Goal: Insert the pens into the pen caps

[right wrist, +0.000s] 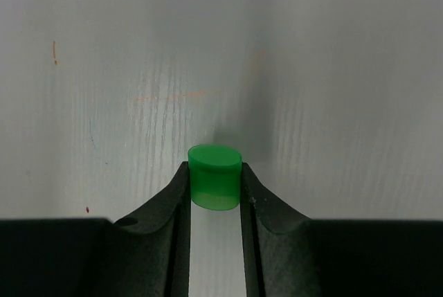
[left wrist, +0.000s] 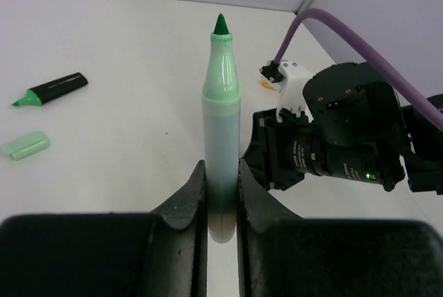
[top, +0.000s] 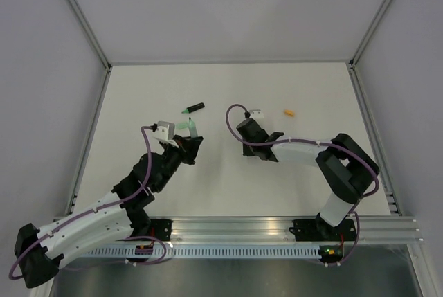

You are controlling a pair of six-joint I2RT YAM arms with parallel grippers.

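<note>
On the counter [top: 228, 179], a marker [top: 194, 108] lies behind the left gripper [left wrist: 221, 186], a loose cap [left wrist: 25, 145] just beside it; a small piece [top: 289, 112] lies right of the right gripper [right wrist: 215, 186].

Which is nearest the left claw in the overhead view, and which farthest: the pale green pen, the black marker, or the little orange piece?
1. Pale green pen: clamped in the left claw itself.
2. Black marker: on the table just beyond the claw.
3. Orange piece: far off on the right side.
</note>
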